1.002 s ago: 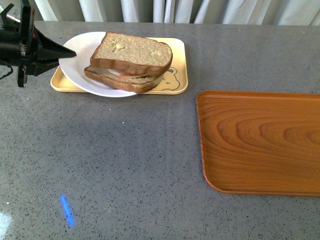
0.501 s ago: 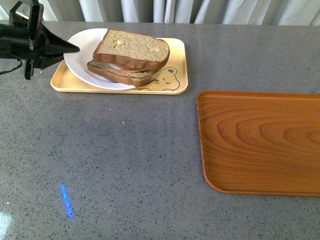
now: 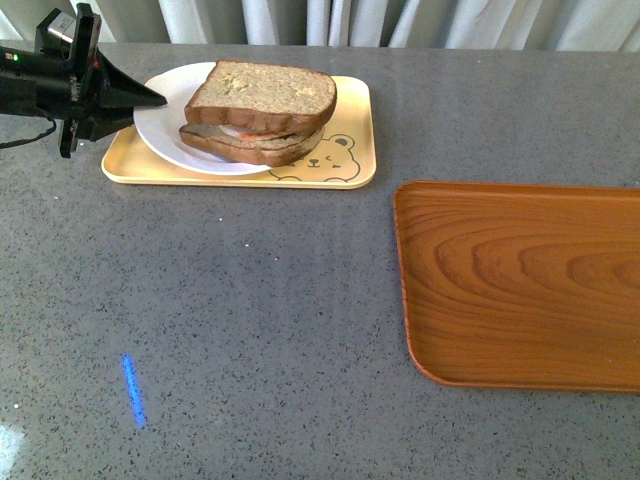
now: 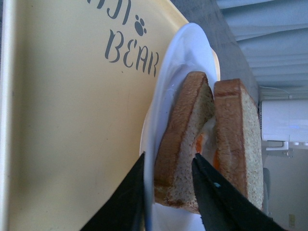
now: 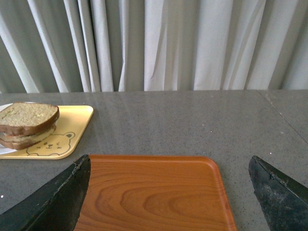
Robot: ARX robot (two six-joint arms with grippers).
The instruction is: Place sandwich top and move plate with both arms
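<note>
The sandwich top [image 3: 262,90], a brown bread slice, lies on a lower slice with egg showing between them, on the white plate [image 3: 160,118]. The plate is held tilted over the pale yellow bear tray [image 3: 350,110] at the far left. My left gripper [image 3: 158,99] is shut on the plate's left rim; in the left wrist view its fingers [image 4: 134,192] clamp the rim [image 4: 161,91] beside the sandwich [image 4: 236,130]. My right gripper [image 5: 169,192] is open and empty above the wood tray; the sandwich [image 5: 26,120] shows far off in its view.
A brown wood-grain tray [image 3: 520,280] lies at the right of the grey table, also in the right wrist view [image 5: 154,197]. Curtains [image 5: 159,43] hang behind the table's far edge. A blue light streak [image 3: 133,392] marks the table at front left.
The plate with the sandwich has come down and back over the yellow tray, but is still held tilted. My left gripper moved with it, slightly up and away in the picture.
</note>
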